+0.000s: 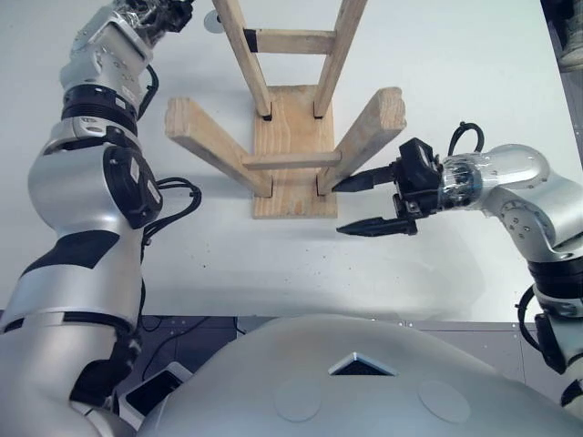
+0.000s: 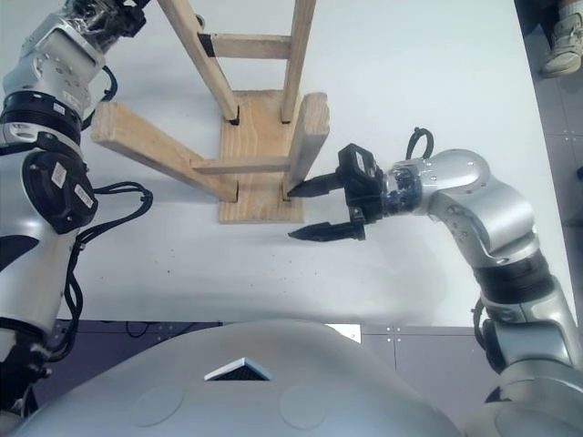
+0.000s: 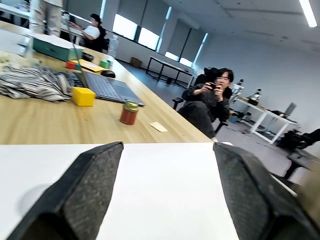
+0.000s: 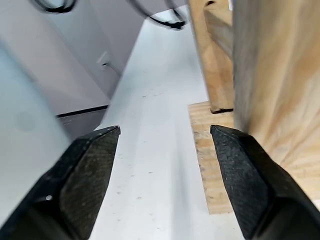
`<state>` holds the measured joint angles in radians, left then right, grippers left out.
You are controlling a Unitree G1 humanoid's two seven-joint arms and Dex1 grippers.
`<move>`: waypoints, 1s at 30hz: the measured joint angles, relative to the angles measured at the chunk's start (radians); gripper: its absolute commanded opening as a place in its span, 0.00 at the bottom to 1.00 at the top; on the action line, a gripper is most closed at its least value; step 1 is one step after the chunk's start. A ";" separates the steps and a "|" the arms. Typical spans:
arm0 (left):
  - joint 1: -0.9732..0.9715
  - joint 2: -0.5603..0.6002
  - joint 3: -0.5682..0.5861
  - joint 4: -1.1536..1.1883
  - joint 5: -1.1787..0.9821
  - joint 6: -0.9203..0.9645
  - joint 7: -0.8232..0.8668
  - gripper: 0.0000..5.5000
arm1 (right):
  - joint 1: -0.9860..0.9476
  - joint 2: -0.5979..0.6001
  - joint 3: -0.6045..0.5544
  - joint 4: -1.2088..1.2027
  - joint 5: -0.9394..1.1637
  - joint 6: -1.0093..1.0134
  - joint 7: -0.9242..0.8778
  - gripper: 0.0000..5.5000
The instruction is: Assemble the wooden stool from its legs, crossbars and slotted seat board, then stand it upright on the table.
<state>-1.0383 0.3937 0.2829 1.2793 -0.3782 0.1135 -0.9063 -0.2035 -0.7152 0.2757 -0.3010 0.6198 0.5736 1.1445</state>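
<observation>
The right gripper point(image 1: 339, 209), jaws partly open at centre right, may bump the near leg point(image 1: 369, 132) and loosen it from the seat board point(image 1: 287, 196).

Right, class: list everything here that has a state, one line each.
Seat board: lying flat, underside up.
Legs: all four slotted in, pointing up.
Crossbars: both fitted between legs.
Left gripper: fingers open, empty.
Right gripper: fingers open, empty, beside a leg.
</observation>
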 measured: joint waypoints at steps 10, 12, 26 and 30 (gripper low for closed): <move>0.123 0.047 -0.016 -0.108 0.007 0.171 -0.292 0.60 | -0.034 -0.003 -0.043 0.115 -0.079 -0.024 -0.023 0.61; 0.207 0.045 -0.047 -0.186 0.015 0.207 -0.339 0.60 | -0.017 -0.022 -0.051 0.061 -0.034 0.009 0.036 0.61; 0.771 -0.191 -0.152 -1.498 -0.453 0.776 -0.051 0.60 | -0.051 0.161 -0.120 0.265 -0.222 -0.221 -0.300 0.61; 0.936 -0.228 -0.213 -1.722 -0.525 0.820 0.070 0.60 | -0.074 0.163 -0.128 0.377 -0.326 -0.356 -0.352 0.61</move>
<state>-0.1028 0.1660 0.0698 -0.4425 -0.9031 0.9335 -0.8365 -0.2775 -0.5518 0.1473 0.0761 0.2938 0.2180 0.7922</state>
